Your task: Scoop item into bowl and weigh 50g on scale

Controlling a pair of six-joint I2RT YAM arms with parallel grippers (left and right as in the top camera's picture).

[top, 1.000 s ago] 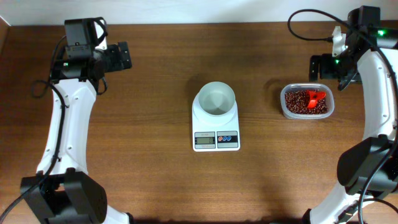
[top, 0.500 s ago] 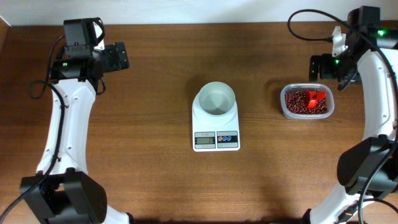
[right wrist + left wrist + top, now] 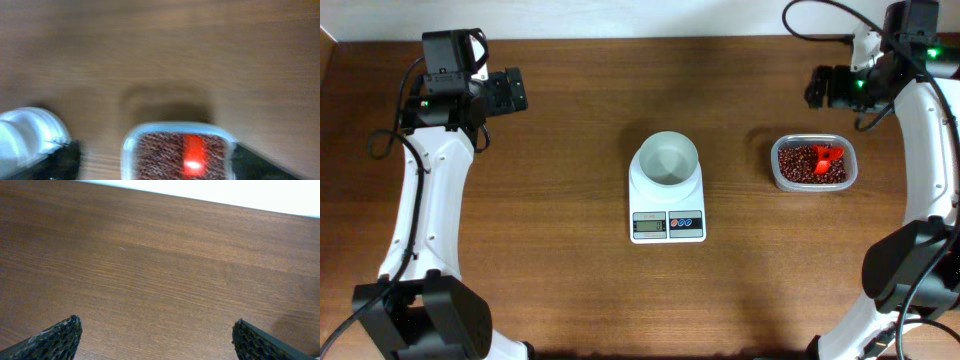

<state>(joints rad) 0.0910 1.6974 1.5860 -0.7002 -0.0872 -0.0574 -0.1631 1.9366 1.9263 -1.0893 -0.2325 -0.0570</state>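
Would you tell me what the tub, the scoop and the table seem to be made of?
Tub: likely clear plastic, its rim see-through. Scoop: probably glossy orange-red plastic. Table: wood or wood-look laminate, with visible grain.

No legible text, number, brand or sign appears in any view. The grey display (image 3: 649, 226) on the front of the scale (image 3: 667, 203) is too small in the overhead view for digits to be made out (likewise any marking on its red and blue buttons (image 3: 686, 218)), and the blurred right wrist view resolves no lettering.
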